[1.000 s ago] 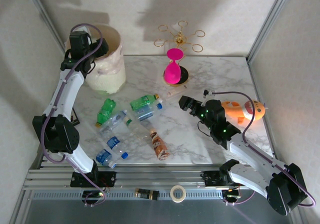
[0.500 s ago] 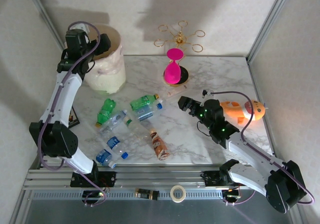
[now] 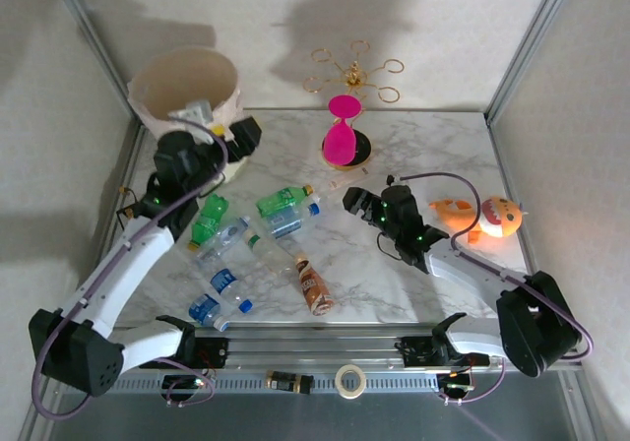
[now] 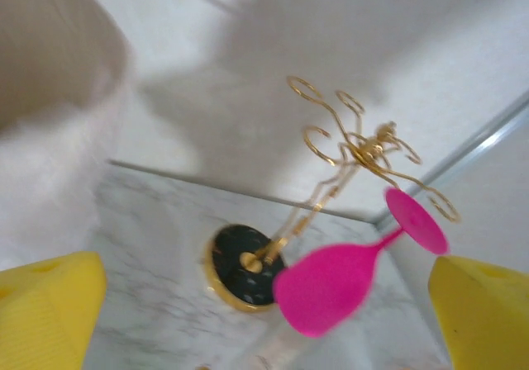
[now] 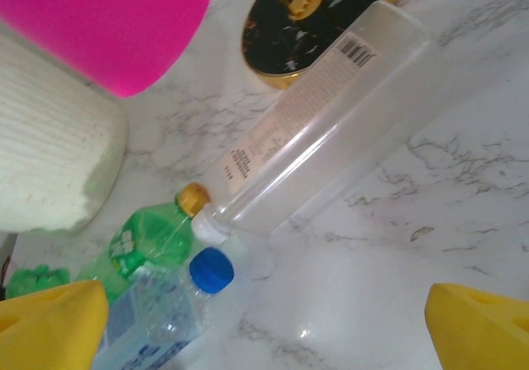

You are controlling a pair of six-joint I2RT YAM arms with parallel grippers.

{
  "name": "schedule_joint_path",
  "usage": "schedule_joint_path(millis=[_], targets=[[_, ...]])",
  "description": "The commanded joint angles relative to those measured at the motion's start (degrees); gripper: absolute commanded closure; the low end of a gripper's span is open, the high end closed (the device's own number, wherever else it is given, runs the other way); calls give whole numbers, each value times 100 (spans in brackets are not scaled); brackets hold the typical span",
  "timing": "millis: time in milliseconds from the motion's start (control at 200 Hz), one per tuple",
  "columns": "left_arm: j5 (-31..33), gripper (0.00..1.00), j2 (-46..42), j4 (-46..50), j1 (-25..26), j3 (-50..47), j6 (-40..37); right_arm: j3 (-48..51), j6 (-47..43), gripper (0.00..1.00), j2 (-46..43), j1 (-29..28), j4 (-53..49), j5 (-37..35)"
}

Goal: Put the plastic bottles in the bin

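the marble table (image 3: 443, 146) carries everything; the bin (image 3: 226, 94), a cream bucket with a whitish liner, stands at its far left corner; the left gripper (image 3: 244, 134) hangs just beside the bin's near right wall, its yellow fingers (image 4: 45, 304) spread to the edges of the left wrist view with nothing between them; the right gripper (image 3: 356, 203) sits well to the right of the bin and nearer the arm bases, jaws likewise wide apart and empty; the orange plush toy (image 3: 487, 215) lies far to the right of the bin; the pink hourglass-shaped object (image 3: 342, 131) hangs from a gold rack with a black base to the right of the bin at about the same depth; the plastic bottles (image 3: 285, 221) lie scattered on the table in front of the bin, toward the arm bases: green ones nearest the bin, clear ones with blue caps below them, a brown bottle (image 3: 313, 285) at the cluster's near right edge; a clear bottle with a white cap lies between the cluster and the rack's base
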State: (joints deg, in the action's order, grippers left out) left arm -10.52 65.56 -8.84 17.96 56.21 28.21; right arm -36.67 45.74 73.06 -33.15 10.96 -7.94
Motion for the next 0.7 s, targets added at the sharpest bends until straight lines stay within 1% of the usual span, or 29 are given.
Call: schedule_joint_path(millis=[0, 145, 210, 295, 366, 431, 696], targets=[[113, 0, -362, -1767, 385, -986, 835, -412, 282, 1, 356, 44, -72, -527], [780, 1, -471, -3376, 1048, -2353, 1559, -834, 376, 1, 949, 103, -105, -609], [1034, 0, -366, -3723, 1339, -2714, 1734, -1108, 452, 1, 1269, 172, -214, -621], [1307, 0, -233, -3765, 1663, -2959, 1836, -1617, 572, 1, 1736, 311, -598, -582], [1392, 0, -150, -3731, 1853, -3078, 1851, -2072, 698, 1, 2146, 431, -1050, -523], [1421, 0, -123, -3683, 1966, -3153, 1822, -2384, 700, 1, 2478, 530, -1253, -384], [1483, 0, -103, -3467, 2098, -3377, 1718, -2777, 954, 1, 3242, 752, -1105, -35]])
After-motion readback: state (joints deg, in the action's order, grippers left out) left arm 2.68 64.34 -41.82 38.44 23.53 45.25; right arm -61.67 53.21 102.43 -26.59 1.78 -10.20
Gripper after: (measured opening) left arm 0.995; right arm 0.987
